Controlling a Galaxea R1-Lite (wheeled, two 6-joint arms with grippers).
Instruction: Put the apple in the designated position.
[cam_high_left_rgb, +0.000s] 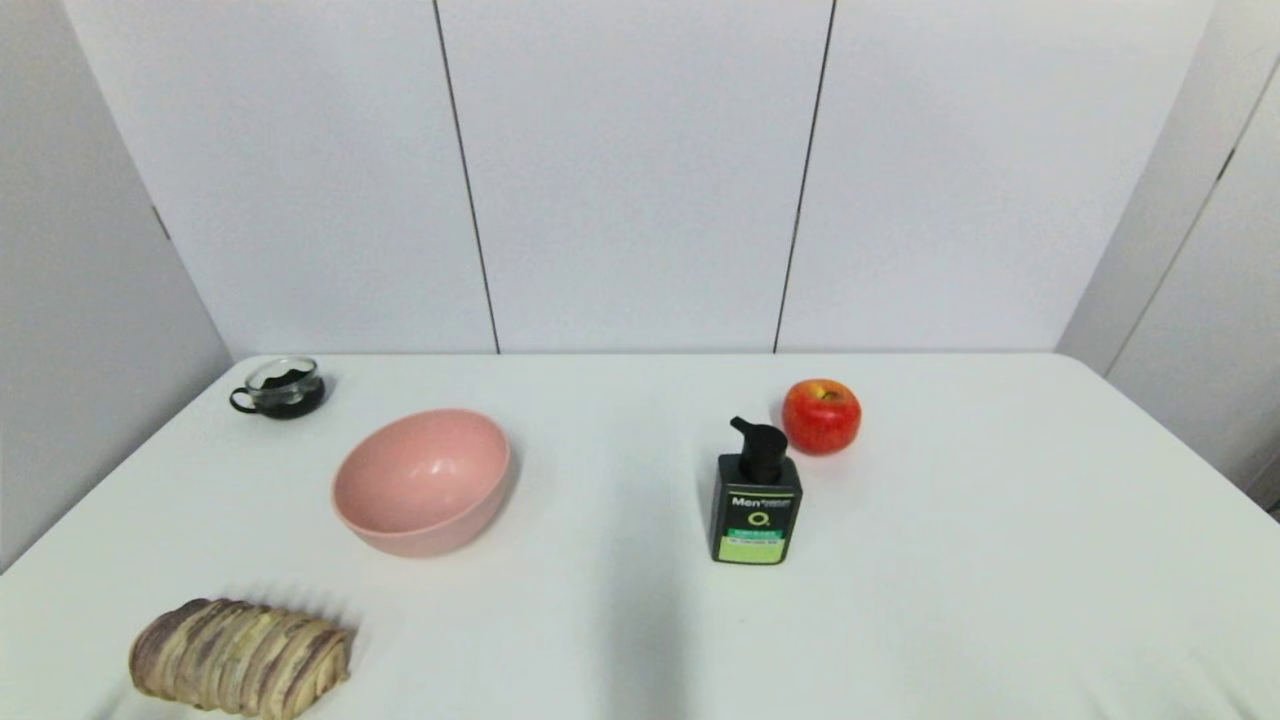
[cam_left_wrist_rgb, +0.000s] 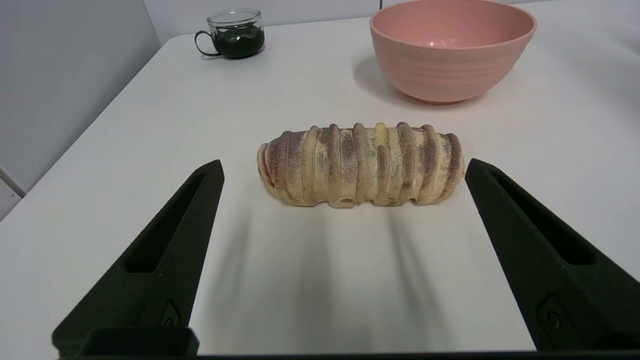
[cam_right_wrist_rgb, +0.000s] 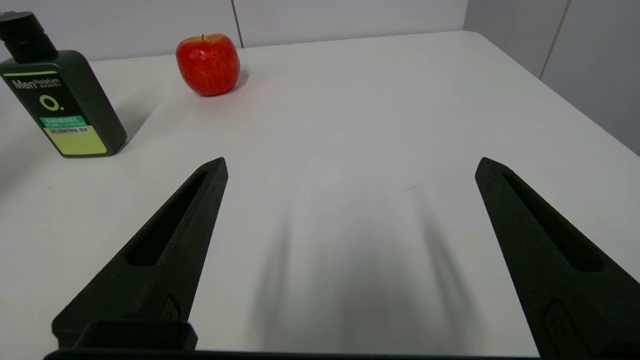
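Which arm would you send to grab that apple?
The right. The apple sits on the robot's right half of the table, in open view ahead of the right gripper, fingers spread. The left gripper faces bread.

Looks like a test lab setup.
Plain white table (cam_high_left_rgb: 640, 640) boxed in by bare white panel walls (cam_high_left_rgb: 640, 170), props spaced apart.
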